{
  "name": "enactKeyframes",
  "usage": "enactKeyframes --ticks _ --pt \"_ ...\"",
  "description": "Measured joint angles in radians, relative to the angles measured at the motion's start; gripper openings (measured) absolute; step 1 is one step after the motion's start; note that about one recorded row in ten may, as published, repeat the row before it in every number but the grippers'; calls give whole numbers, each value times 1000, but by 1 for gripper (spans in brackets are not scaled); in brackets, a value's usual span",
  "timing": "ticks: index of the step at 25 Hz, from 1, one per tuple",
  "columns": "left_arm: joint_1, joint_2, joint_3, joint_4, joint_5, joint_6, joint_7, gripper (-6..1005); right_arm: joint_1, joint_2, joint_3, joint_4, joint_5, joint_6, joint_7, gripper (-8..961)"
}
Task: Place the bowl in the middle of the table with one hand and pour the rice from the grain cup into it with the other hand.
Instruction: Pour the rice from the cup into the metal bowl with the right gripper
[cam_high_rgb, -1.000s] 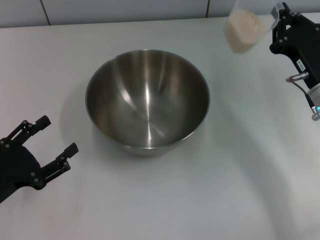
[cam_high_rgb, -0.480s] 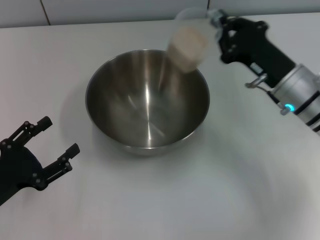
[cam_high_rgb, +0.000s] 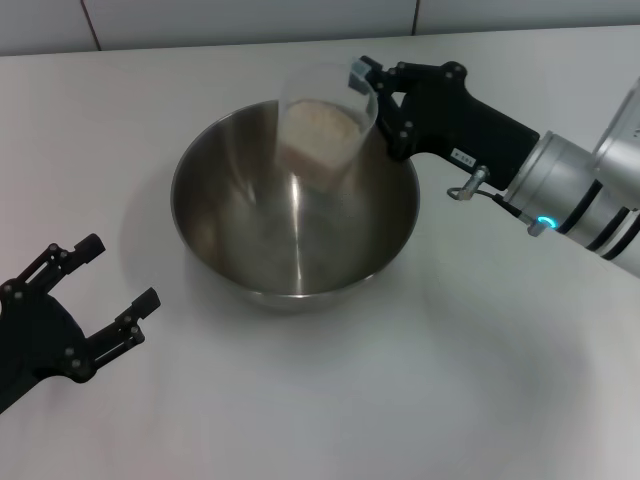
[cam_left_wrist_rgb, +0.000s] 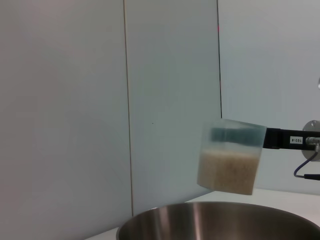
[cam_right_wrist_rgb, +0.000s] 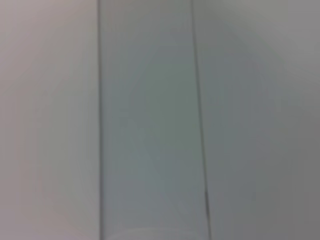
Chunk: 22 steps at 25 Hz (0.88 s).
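The cup (cam_high_rgb: 325, 125) has been carried in from the far right and is now held over the bowl (cam_high_rgb: 230, 250) at mid-table (cam_high_rgb: 400, 400); rice (cam_high_rgb: 318, 135) is still inside, barely tilted, so pouring is next. Right gripper (cam_high_rgb: 372, 90) is clamped on the cup, arm stretched in. Left gripper (cam_high_rgb: 95, 285) is parked near-left, fingers apart.

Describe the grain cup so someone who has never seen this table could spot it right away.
Find the big steel bowl on the white table. Above its far rim hangs the grain cup, held from the right by the right gripper. It is the only clear thing there, small, with pale rice inside.
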Motion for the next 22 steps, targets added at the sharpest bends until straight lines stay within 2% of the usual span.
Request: enactKeyframes --ticks 10,18,20,22 --pt "0 -1 0 0 0 -2 0 829 34 5 -9 -72 -16 1 -60 10" --pt "0 -3 -6 -1 0 -6 0 829 44 8 -10 -89 -12 -19 -518 10" --pt "0 -6 -7 -8 -2 -17 1 829 44 10 -3 -89 -11 -26 -703 10" --pt "0 -6 -7 -8 -2 -17 1 829 43 12 -2 -88 -11 -26 -757 10"
